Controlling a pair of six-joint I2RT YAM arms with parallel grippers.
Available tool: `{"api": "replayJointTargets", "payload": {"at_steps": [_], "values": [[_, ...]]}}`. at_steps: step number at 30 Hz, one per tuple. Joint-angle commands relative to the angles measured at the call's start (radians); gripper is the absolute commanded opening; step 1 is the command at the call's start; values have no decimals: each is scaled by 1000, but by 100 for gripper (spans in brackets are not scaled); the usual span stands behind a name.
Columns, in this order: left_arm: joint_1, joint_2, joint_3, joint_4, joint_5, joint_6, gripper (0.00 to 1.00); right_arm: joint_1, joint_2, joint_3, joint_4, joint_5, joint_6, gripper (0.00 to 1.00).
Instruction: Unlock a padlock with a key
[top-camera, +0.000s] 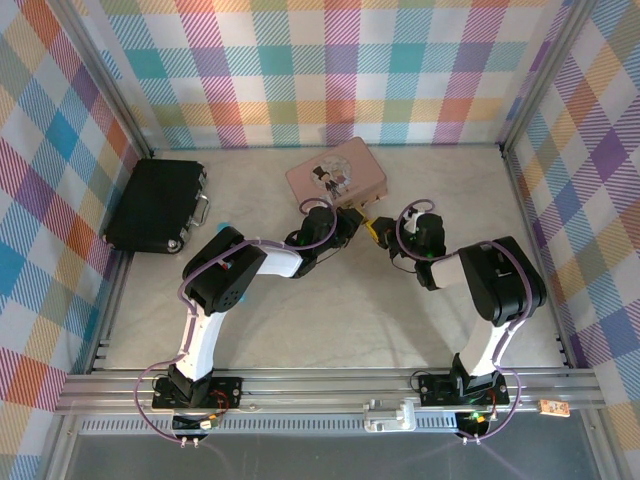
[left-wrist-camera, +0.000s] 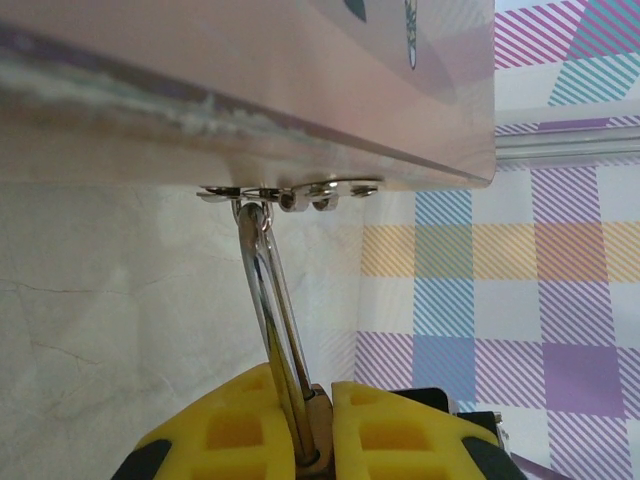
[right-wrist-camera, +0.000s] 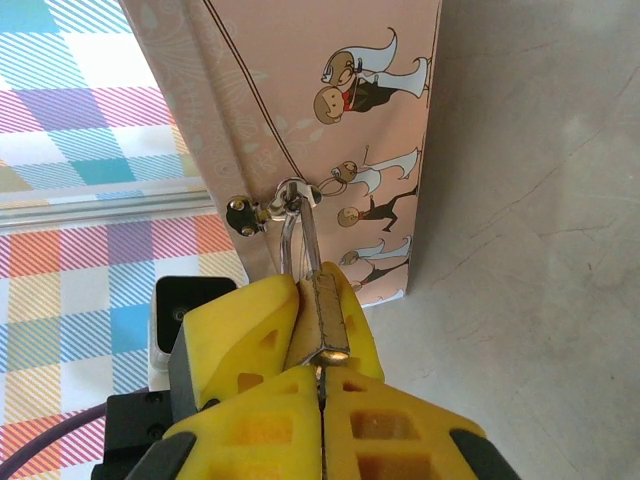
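My left gripper (left-wrist-camera: 308, 392) is clamped on the tiny brass-gold padlock (right-wrist-camera: 325, 310), its yellow ribbed fingers (left-wrist-camera: 235, 430) pressing the lock's body from both sides. From that grip the thin silvery shackle (left-wrist-camera: 268, 310) rises to the small silvery metal hasp (left-wrist-camera: 290, 192) on the side wall of the pink illustrated tin box (top-camera: 335, 172) and threads through its loop. In my right wrist view the lock hangs just below the hasp, against the wall with the cartoon figures, and its shiny bottom end points towards my right gripper (right-wrist-camera: 322, 390). The yellow fingers (right-wrist-camera: 400, 430) of that gripper are pressed together, tips just beneath the padlock's bottom end. A thin dark sliver shows in the seam between them, but I cannot tell whether a key sits there, or whether the tips touch the lock. From above, the pink box lies near the far edge of the pale marbled worktop (top-camera: 330, 310), about midway along it. Both my arms reach in and meet at its near right corner, which is where the padlock is, the left arm coming from the left and the right arm from the right. A black hard case with metal latches (top-camera: 155, 205) lies by the left edge, towards the far left corner, well apart from the box. Bright plaid walls (top-camera: 330, 60) surround the worktop.
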Motion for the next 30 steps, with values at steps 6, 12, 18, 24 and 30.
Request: {"api": "replayJointTargets", "payload": {"at_steps": [6, 12, 18, 24, 30], "values": [[-11, 78, -8, -39, 80, -191, 0, 24, -23, 17, -89, -35, -23, 11], [-12, 77, -13, -31, 76, -195, 0, 42, -13, 15, -70, -33, 0, 12], [-11, 78, -13, -31, 74, -197, 0, 48, -11, 5, -41, -32, 19, 17], [-10, 78, -13, -22, 75, -202, 0, 48, -31, -6, -54, -14, 11, 4], [-10, 73, -26, 3, 77, -177, 0, 43, -5, 6, 15, -37, 141, 0]]}}
